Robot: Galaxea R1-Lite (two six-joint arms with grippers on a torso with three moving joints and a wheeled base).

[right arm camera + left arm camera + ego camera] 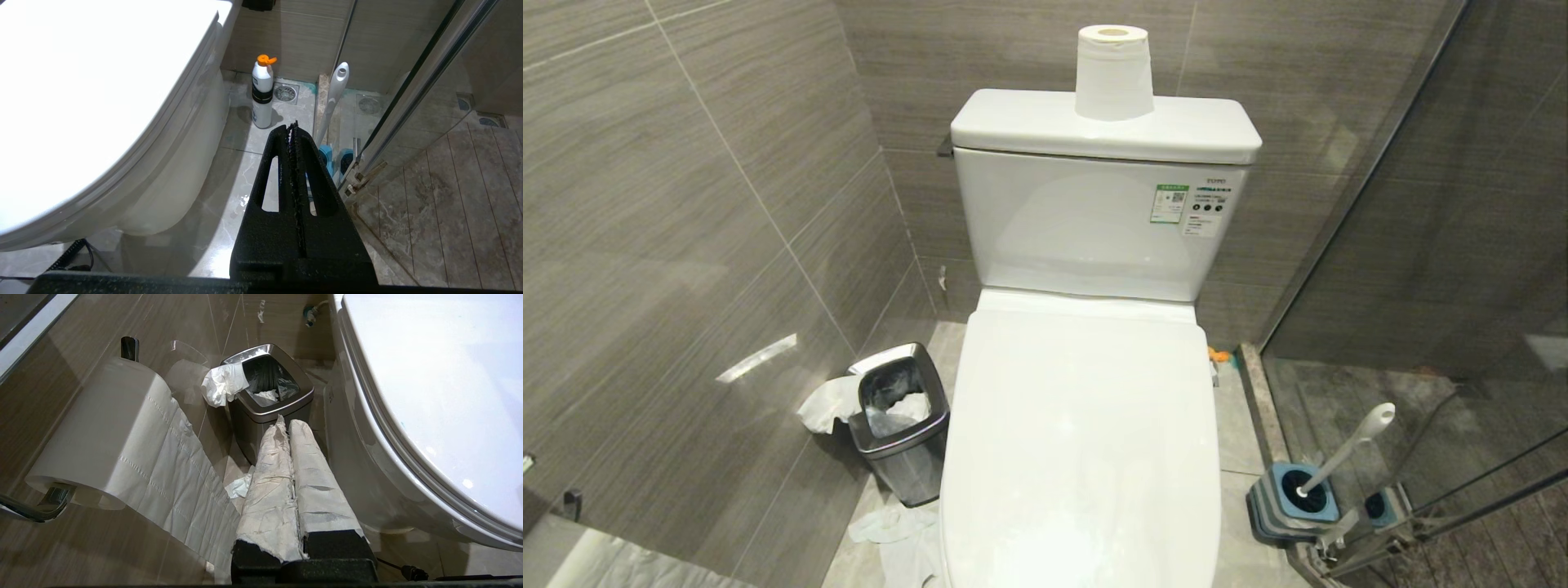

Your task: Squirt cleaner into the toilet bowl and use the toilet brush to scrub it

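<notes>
The glossy white ceramic toilet bowl (1086,425) sits lid-down. Right of it, the toilet brush (1347,447) leans, its slim white handle in a blue holder (1294,500). Left, a square steel bin (900,420). The paper-wrapped left tool (288,426) and black right tool (292,128) are both pressed together, empty.

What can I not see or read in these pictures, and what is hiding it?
- Inside of the toilet bowl: the shut lid covers it in all three views, so no cleaner or water shows.
- Bristle head of the toilet brush: sunk in its holder; in the right wrist view the right tool also covers the holder.
- Tank sticker: print too small in the head view.
- White bottle label: unreadable in the right wrist view.
</notes>
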